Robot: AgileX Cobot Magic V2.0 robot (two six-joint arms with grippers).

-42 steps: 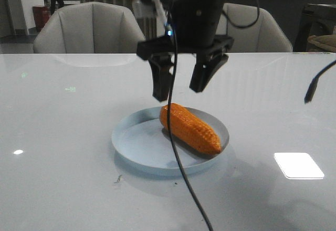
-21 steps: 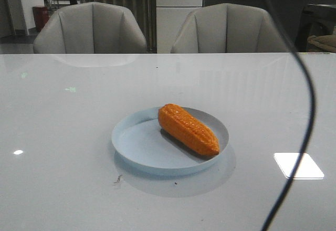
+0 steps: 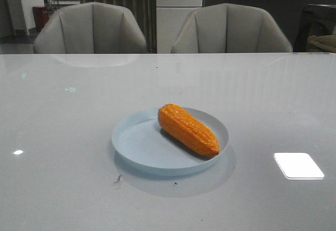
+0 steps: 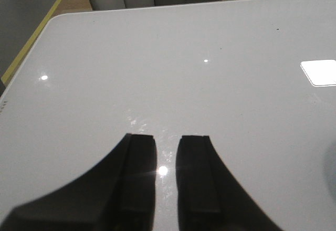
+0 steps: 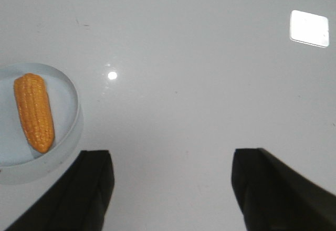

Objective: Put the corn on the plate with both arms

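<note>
Corn [image 3: 188, 128] lying on plate [image 3: 137, 145]. Left gripper [image 4: 167, 176] nearly closed, seemingly empty, above bare table [image 4: 210, 73]. Right gripper [image 5: 173, 186] jaws wide apart, nothing held.

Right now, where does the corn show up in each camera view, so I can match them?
Front view: the corn lies on the plate, near the picture's middle.
Left wrist view: the corn is not in it; only bare table beyond the fingers.
Right wrist view: the corn lies on the plate at the left edge.
Shared landmark: the bright rectangular light reflection on the table.
</note>
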